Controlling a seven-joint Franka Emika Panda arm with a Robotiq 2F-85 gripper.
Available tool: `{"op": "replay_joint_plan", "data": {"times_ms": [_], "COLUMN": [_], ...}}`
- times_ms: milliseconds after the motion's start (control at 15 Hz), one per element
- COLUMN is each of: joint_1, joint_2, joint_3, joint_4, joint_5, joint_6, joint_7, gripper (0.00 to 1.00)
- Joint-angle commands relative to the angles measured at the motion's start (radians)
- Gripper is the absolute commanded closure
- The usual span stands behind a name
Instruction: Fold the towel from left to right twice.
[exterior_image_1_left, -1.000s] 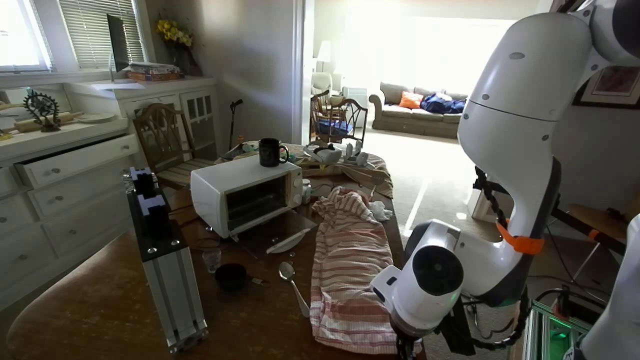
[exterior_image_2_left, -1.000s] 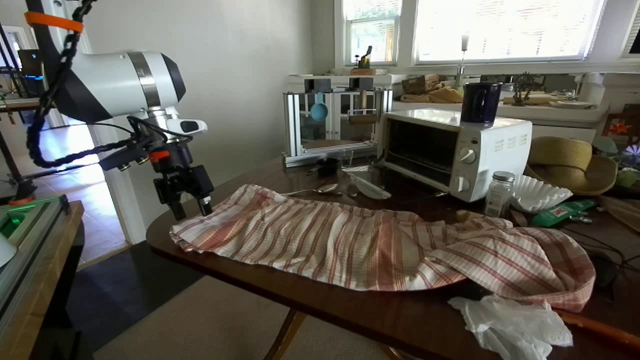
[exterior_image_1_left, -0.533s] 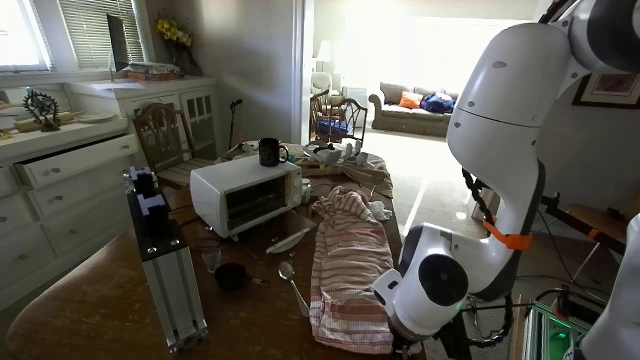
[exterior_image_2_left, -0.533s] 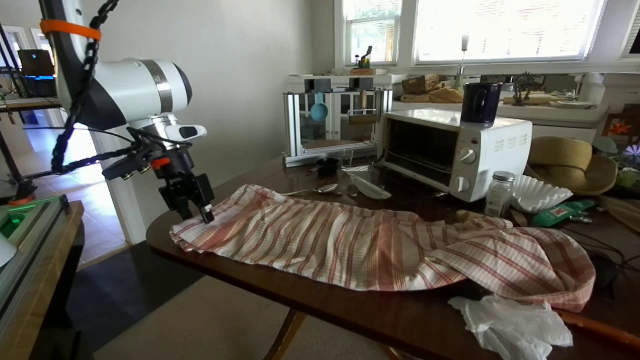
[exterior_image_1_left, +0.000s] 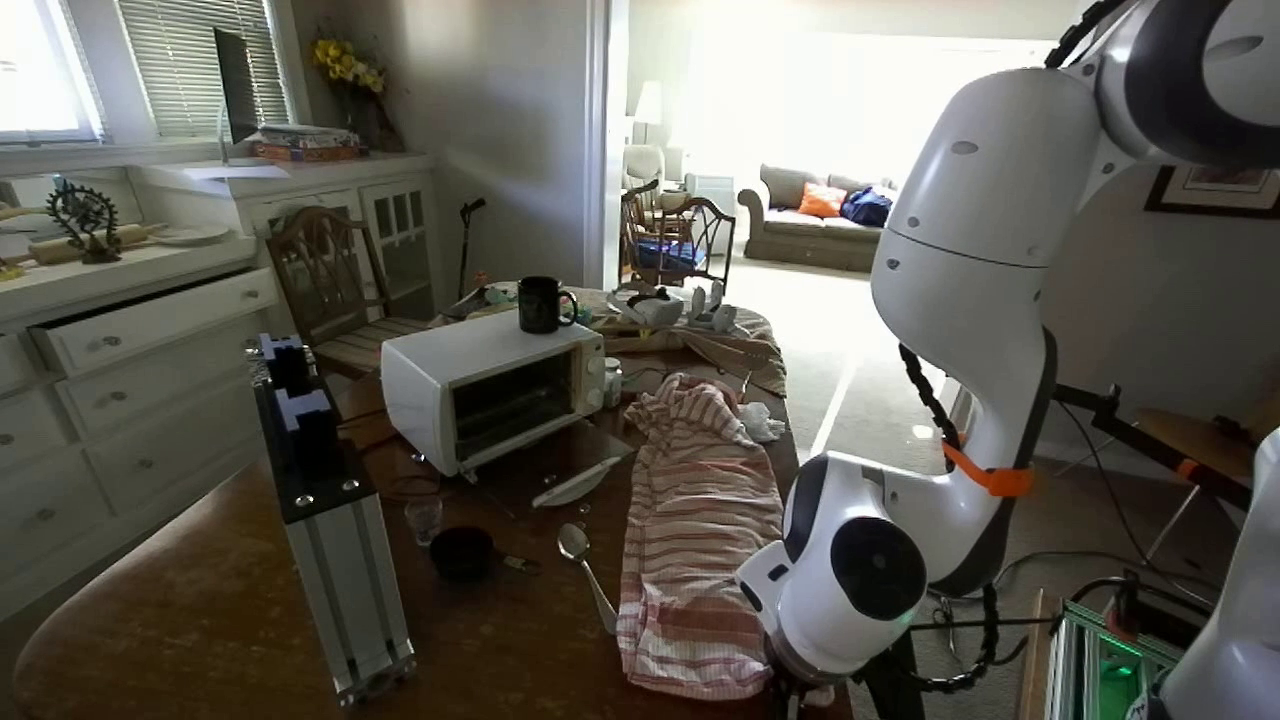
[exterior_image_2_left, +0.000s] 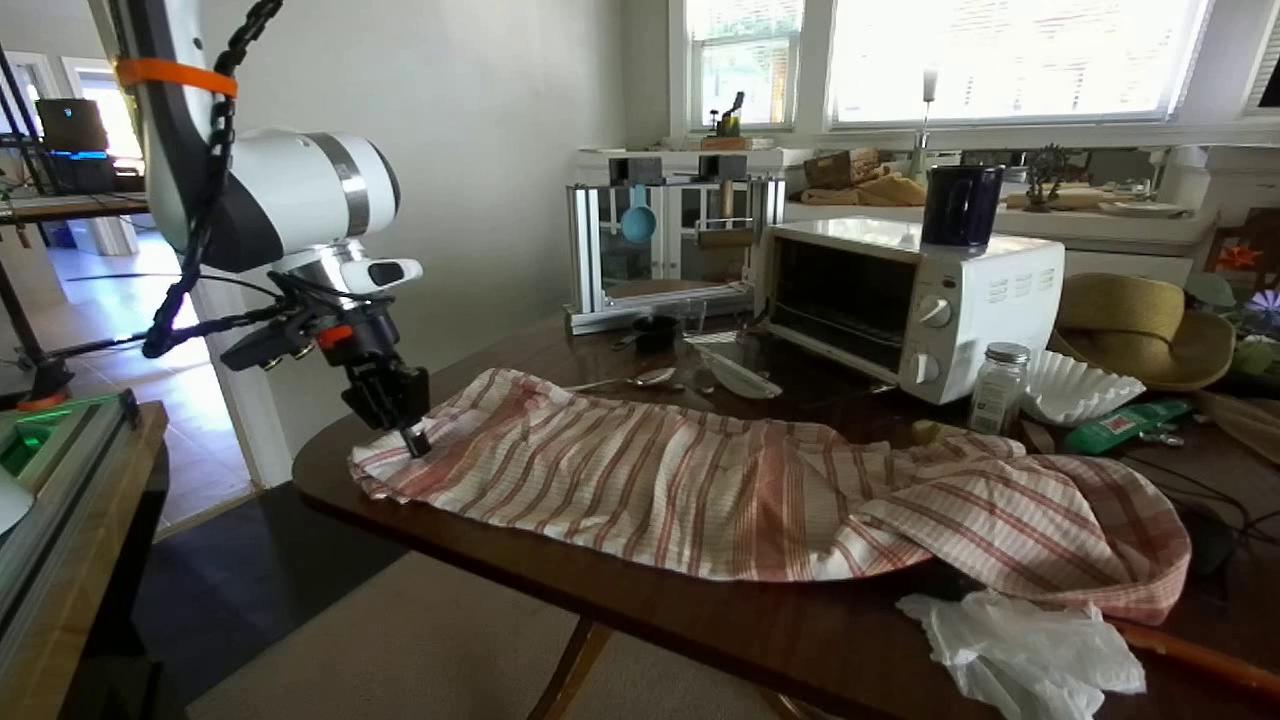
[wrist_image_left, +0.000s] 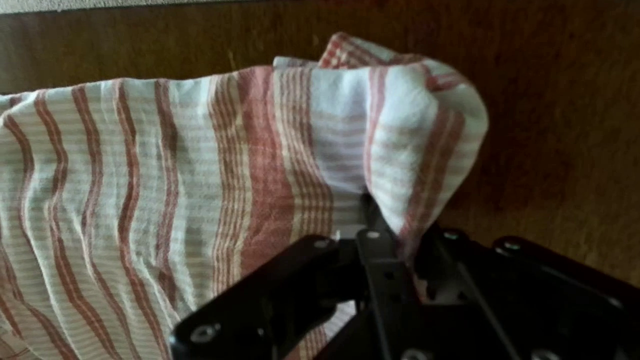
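Note:
The towel (exterior_image_2_left: 650, 480), cloth with red and cream stripes, lies stretched along the table's edge in both exterior views, with a bunched, folded-over part at its far end. At its near end, my gripper (exterior_image_2_left: 408, 445) reaches down at a tilt. In the wrist view the gripper (wrist_image_left: 407, 240) is shut on a pinched fold of the towel (wrist_image_left: 190, 190), which rises between the fingers near the cloth's end edge. The rest of the towel spreads flat with light ripples to the left in that view. In an exterior view the arm hides the fingertips.
A white toaster oven (exterior_image_1_left: 490, 380) bearing a dark mug (exterior_image_1_left: 540, 304) stands beside the towel. Close by lie a spoon (exterior_image_1_left: 575, 543), a small black cup (exterior_image_1_left: 463, 553) and a metal frame (exterior_image_1_left: 350, 590). A plastic bag (exterior_image_2_left: 1030, 650) and a glass jar (exterior_image_2_left: 1000, 390) sit near the bunched end.
The fingers have gone from wide apart to shut on the towel's end. My gripper has tilted and come lower onto the cloth, drawing the near edge slightly inward.

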Motion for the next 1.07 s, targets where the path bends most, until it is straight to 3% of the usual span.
{"op": "replay_joint_plan", "data": {"times_ms": [0,133,200,467,733,1000], "joint_1": [-0.022,-0.038,-0.101,-0.135,-0.287,-0.439], "joint_2": [0.011,-0.01,-0.01,-0.047,-0.101,-0.163], "joint_3": [-0.02,-0.032,0.013,0.055,0.272,0.516], "joint_4": [0.018,0.009,0.001,-0.043,-0.063,-0.016], "joint_5": [0.1,0.243,0.305,0.592,0.901,1.214], "joint_6": [0.059,0.098,0.117,0.182,0.134,-0.003], "joint_7": [-0.106,-0.249,-0.33,-0.619,-0.889,-1.119], "gripper": [0.97,0.97,0.97,0.97,0.97,0.97]}}
